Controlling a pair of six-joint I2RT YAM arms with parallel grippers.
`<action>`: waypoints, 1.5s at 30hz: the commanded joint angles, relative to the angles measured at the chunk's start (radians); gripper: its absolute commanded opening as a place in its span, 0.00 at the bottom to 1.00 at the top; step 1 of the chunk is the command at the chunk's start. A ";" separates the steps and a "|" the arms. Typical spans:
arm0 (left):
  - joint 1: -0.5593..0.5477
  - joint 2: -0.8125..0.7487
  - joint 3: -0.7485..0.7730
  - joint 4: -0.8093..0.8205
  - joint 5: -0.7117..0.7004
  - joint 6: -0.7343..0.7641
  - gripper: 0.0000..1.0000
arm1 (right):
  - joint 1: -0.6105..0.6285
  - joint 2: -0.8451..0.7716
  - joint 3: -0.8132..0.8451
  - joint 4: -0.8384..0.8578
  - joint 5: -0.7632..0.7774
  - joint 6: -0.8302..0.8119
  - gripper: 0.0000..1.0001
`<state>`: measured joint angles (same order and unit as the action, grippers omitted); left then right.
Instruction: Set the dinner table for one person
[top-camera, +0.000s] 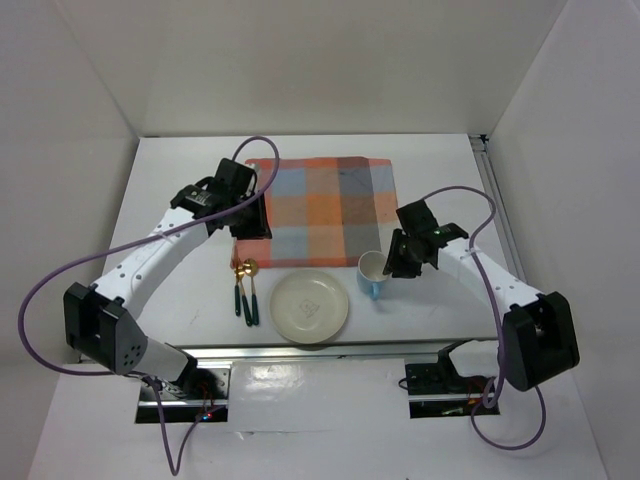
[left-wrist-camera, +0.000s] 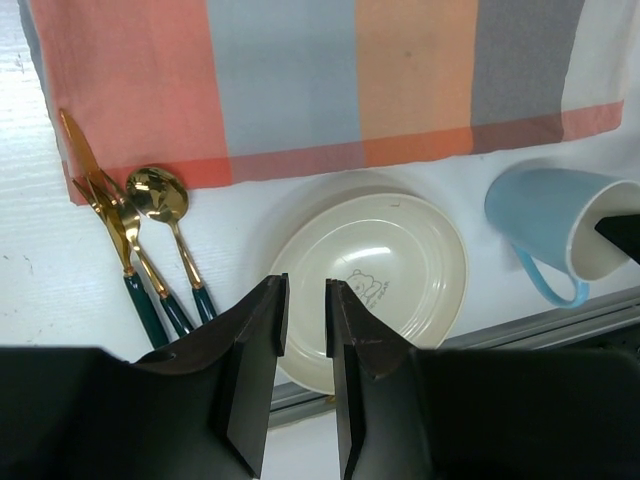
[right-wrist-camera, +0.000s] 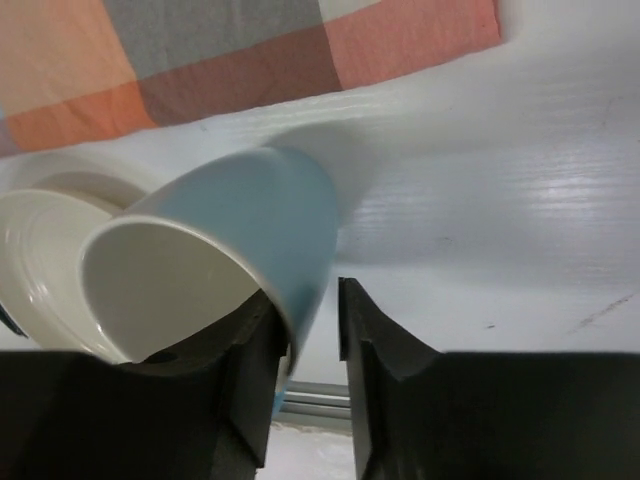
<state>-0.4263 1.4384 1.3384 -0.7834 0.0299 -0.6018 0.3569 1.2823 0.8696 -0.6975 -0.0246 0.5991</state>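
Two hands out | white bench (top-camera: 180, 190) lies under everything, checked cloth (top-camera: 325, 205) toward 12 o'clock, plate (top-camera: 310, 306) at 6 | right hand (right-wrist-camera: 313, 340) closing on blue mug's wall at plate's 3 o'clock, a rim grip likely meant for lifting | left hand (left-wrist-camera: 305, 310) slightly parted, empty, at cloth's 9 o'clock edge

The white dinner table (top-camera: 180, 190) carries a checked cloth (top-camera: 320, 205), its left edge beneath the left gripper (left-wrist-camera: 306, 290), its near right corner just beyond the right gripper (right-wrist-camera: 312, 300); three gold, green-handled pieces of cutlery (top-camera: 245, 290) lie just base-side of the left gripper, at the cloth's corner; a cream plate (top-camera: 310, 305) sits between both grippers, nearer the bases; a blue mug (top-camera: 372, 272) stands at the right gripper's fingertips, beside the plate.
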 joint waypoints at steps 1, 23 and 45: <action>0.003 0.010 -0.005 0.024 -0.008 0.026 0.39 | 0.028 0.043 0.018 0.044 0.061 0.028 0.36; 0.003 0.030 0.028 0.013 0.011 0.045 0.39 | -0.047 0.495 1.030 -0.306 0.304 -0.105 0.00; -0.006 0.059 -0.047 -0.014 -0.025 0.022 0.37 | -0.191 1.120 1.519 -0.143 0.163 -0.113 0.00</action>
<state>-0.4286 1.4906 1.3106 -0.7872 0.0044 -0.5808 0.1570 2.3917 2.3558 -0.9447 0.1623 0.4808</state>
